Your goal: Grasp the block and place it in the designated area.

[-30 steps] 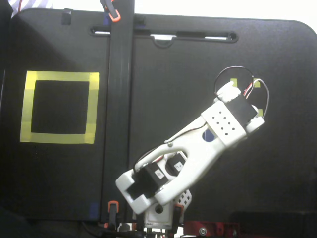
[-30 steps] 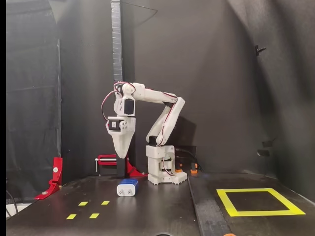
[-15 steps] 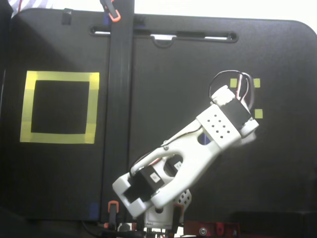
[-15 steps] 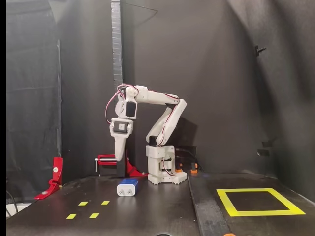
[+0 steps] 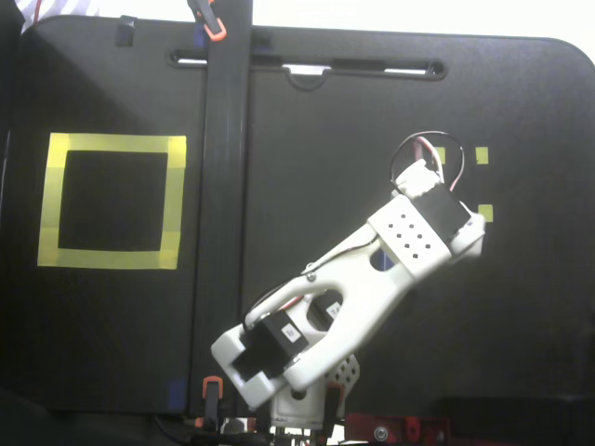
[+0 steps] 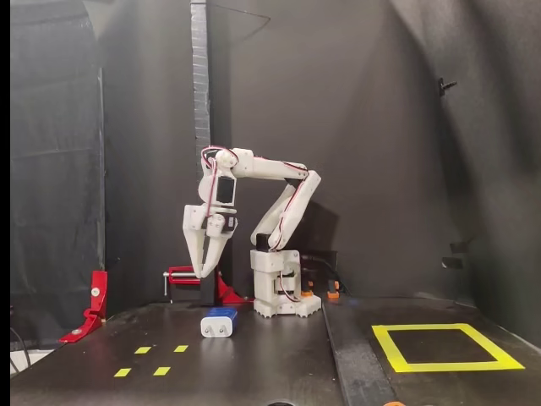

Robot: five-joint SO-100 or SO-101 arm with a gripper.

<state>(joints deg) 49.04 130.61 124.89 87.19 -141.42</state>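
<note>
Top-down fixed view: my white arm [image 5: 353, 279] lies diagonally across the bench [image 5: 521, 316], reaching up and to the right toward the small yellow tape squares [image 5: 482, 155]. Compared with a second ago the wrist end has pulled slightly back toward my base, so two of those squares now show clear of the wiring where they were partly covered. The block is mostly hidden under my forearm here; the blue patch that showed through the arm's gap earlier is still visible. The designated area [image 5: 112, 144] sits well to the left of my arm, across the dark vertical strip [image 5: 226, 186], and it holds nothing. Side fixed view: the block [image 6: 219, 323] rests on the bench just in front of my base, prongs toward the camera, near the small yellow tape squares [image 6: 142, 350] and well apart from the designated area [image 6: 389, 342] on the far right. My end effector [image 6: 203, 272] hangs above the block, a little left of it, not touching. The main change: the gripper has turned; the fingers are still together, and now two prongs form a narrow V meeting near the tip. I judge this as readying for the descent; the grasp itself is not yet begun, and I need to shift slightly toward the block before lowering.
</note>
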